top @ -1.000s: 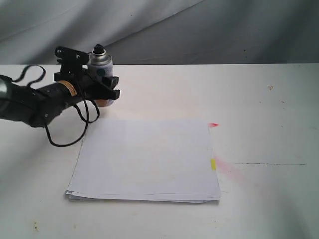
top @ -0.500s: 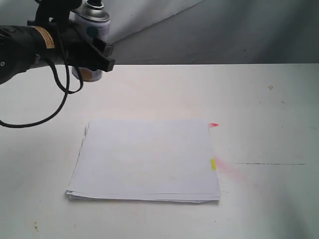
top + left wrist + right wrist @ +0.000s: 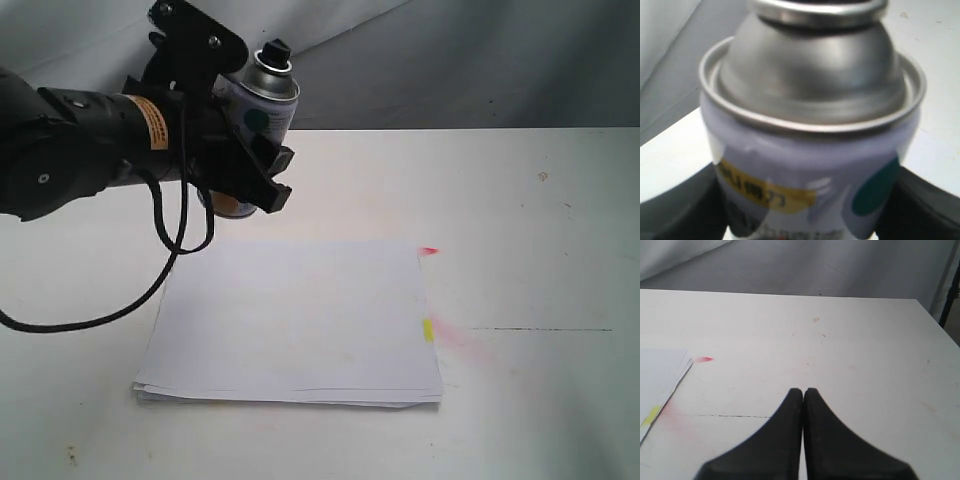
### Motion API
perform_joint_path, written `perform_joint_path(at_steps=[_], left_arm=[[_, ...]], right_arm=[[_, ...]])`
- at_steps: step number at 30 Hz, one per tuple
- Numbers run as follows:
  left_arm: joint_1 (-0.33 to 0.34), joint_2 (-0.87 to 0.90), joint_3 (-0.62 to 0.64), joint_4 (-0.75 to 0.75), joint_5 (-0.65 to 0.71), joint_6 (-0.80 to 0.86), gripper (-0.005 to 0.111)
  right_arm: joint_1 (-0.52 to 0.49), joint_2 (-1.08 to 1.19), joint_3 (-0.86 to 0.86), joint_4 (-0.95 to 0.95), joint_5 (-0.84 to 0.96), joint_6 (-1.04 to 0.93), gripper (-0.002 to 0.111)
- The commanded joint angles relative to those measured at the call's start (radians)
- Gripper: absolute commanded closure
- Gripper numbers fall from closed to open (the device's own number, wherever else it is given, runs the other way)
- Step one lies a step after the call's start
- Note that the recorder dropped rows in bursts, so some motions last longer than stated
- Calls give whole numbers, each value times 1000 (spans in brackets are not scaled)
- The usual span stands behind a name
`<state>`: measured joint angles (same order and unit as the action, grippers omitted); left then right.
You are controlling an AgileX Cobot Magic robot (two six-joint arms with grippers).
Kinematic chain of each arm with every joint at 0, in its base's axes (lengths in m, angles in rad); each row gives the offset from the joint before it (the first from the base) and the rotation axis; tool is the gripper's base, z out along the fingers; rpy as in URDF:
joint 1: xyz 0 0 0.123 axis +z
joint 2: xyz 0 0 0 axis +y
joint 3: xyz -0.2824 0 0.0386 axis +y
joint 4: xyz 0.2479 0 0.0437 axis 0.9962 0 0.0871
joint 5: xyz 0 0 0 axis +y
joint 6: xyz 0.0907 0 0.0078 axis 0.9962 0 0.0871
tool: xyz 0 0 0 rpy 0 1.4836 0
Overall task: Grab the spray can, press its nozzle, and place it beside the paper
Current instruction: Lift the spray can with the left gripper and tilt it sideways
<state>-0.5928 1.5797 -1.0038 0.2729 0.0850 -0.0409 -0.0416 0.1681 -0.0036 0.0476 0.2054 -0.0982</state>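
left tool (image 3: 243, 140): clamped on the can (image 3: 265, 100) across its body, one finger on each side; the wrist view shows dark fingers flanking the lower wall, with the silver dome standing proud of them.
can: held in the air, clear of the bench (image 3: 530, 200), and tilted rather than upright.
nozzle (image 3: 277, 48): at the end of the can farthest from the tool's grip, clear of both fingers, with nothing touching it.
paper (image 3: 290, 320): flat on the bench below and ahead of the left tool, well apart from the can; the yellow and red marks are on the edge far from this tool.
right tool (image 3: 803, 395): jaws pressed together with nothing between them, low over bare bench; the marked edge of the paper is off to one side of it. it does not show in the exterior view.
step in hand: judged as pick-up done, press not yet done.
next move: judged to call for a push straight down on the nozzle, most likely from the right tool, while the left grip holds firm and the spray points away from the cameras.
after that: can to be stood upright just beside the paper, not on it.
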Motion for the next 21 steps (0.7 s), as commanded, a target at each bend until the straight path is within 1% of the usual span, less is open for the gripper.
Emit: perform_joint_path(at_steps=[1,5,8,10,13,16,21], left_arm=[[-5,-13,28,-2,-60,-4,107],[-5,-13,51,-2,-69,-4,107],[-5,-13,89,-2,-113,-4,107],[7,-13,127,54,-183,-4,107],[7,-7,178,162,-276,-4,107],[7,-3,197,221,-280,-8,107],[12,11,197,285,-236,-8,107]], right_arm=[[-8,-1,4,5,-2,5,108],[-8,-1,4,5,-2,5,108],[-8,-1,4,5,-2,5,108],[-8,-1,4,5,-2,5,108],[-8,-1,4,5,-2,5,108],[-8,-1,4,5,-2,5,108],[-8,-1,4,5,-2,5,108]])
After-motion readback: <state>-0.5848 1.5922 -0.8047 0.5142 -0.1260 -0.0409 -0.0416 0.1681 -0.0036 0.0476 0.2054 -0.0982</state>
